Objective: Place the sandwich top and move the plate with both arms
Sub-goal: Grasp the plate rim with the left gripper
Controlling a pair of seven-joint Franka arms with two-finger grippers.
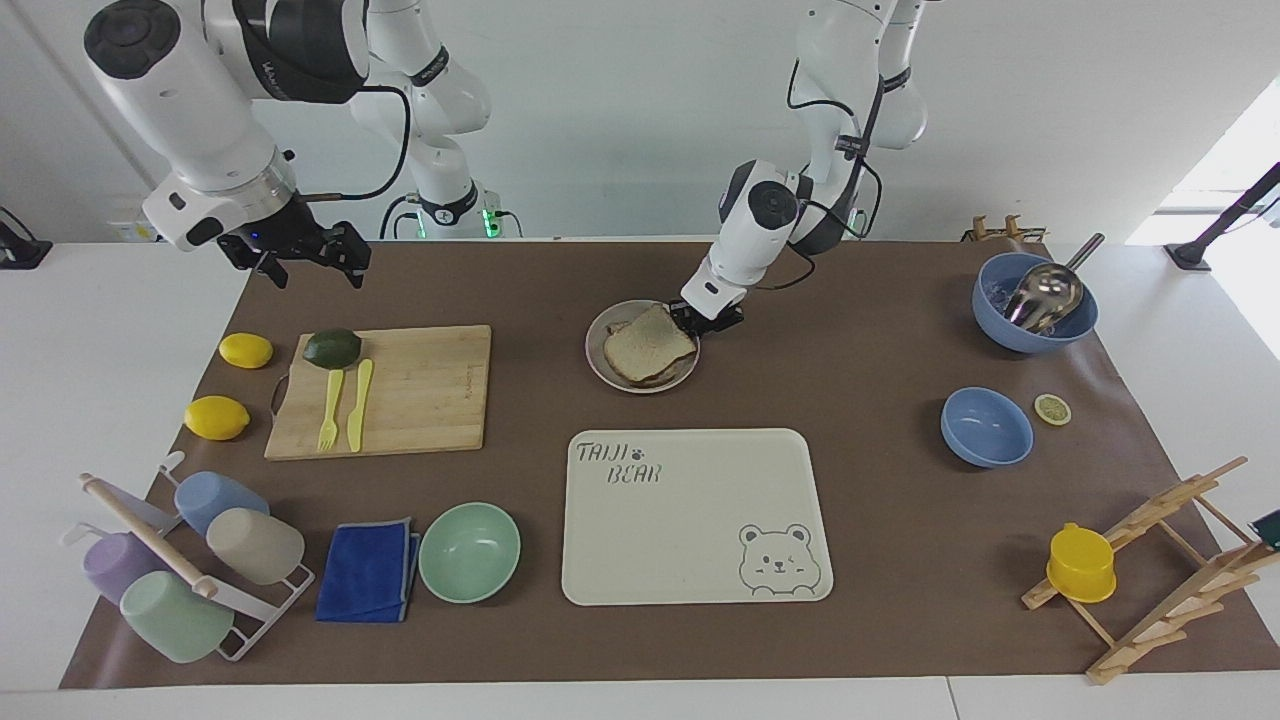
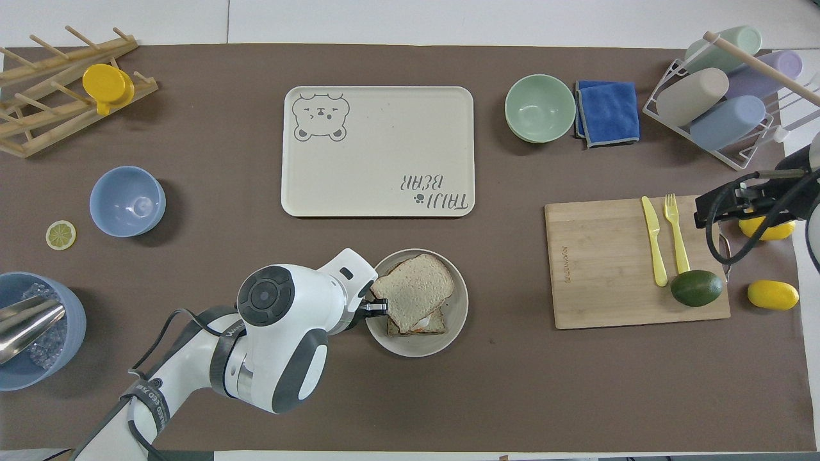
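The plate (image 1: pixel 612 375) (image 2: pixel 456 314) lies on the brown mat, nearer to the robots than the cream bear tray (image 1: pixel 690 540). On it the sandwich top (image 1: pixel 648 342) (image 2: pixel 413 289) lies skewed over a lower slice (image 2: pixel 416 323). My left gripper (image 1: pixel 703 319) (image 2: pixel 378 307) is low at the plate's rim, on the side toward the left arm's end, and is shut on that rim. My right gripper (image 1: pixel 318 272) (image 2: pixel 701 214) hangs open and empty in the air over the cutting board's edge, toward the right arm's end, and waits.
A cutting board (image 1: pixel 420 390) holds a yellow knife, a fork and an avocado (image 1: pixel 332 347), with two lemons beside it. A mint bowl (image 1: pixel 470 552), a blue cloth, a cup rack, two blue bowls (image 1: pixel 986 427) and a wooden rack with a yellow cup stand around.
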